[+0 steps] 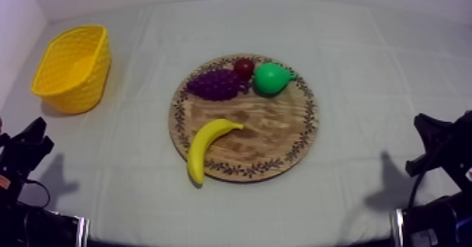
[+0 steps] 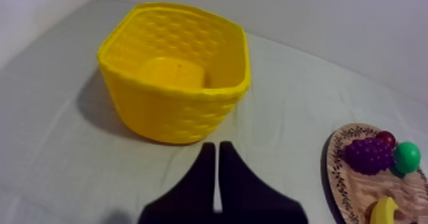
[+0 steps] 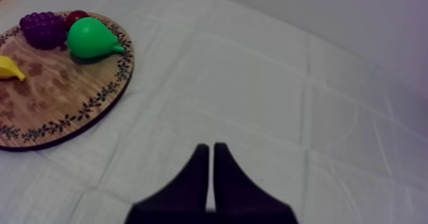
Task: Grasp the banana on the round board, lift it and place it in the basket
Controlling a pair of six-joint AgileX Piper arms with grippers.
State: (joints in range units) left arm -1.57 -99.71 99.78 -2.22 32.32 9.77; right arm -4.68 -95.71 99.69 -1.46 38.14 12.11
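Our left gripper [image 2: 215, 147] has its two black fingers pressed together into a narrow wedge with nothing between them, well above bare cloth [image 2: 51, 144] at its own side. Our right gripper [image 3: 210, 149] is the same at the opposite side: fingers together and empty.

Straight ahead of the left fingers, near, stands the yellow basket [image 2: 185, 112], upright, open-mouthed and with nothing in it. Off to the right of those fingers, and farther out, lies the round wooden board [image 1: 298, 141]. From the right fingers the board lies ahead and to the left, with a stretch of cloth between.

The banana [image 1: 206, 148] rests on the board, on the part nearest the left fingers. It lies apart from the grapes [image 1: 216, 84], the small red fruit [image 1: 244, 68] and the pear [image 1: 270, 78], which sit together at the board's far side. Its long axis runs on a slant. One end reaches the board's edge toward our left arm's side, and the other tip points inward toward the board's middle and the right arm.

We judge the left arm the nearer of the two, and the basket is on its side as well, so the pick falls to it. Those fingers would need to open, swing right to the banana and turn across its slanted length to close on its middle. Nothing has been lifted yet.
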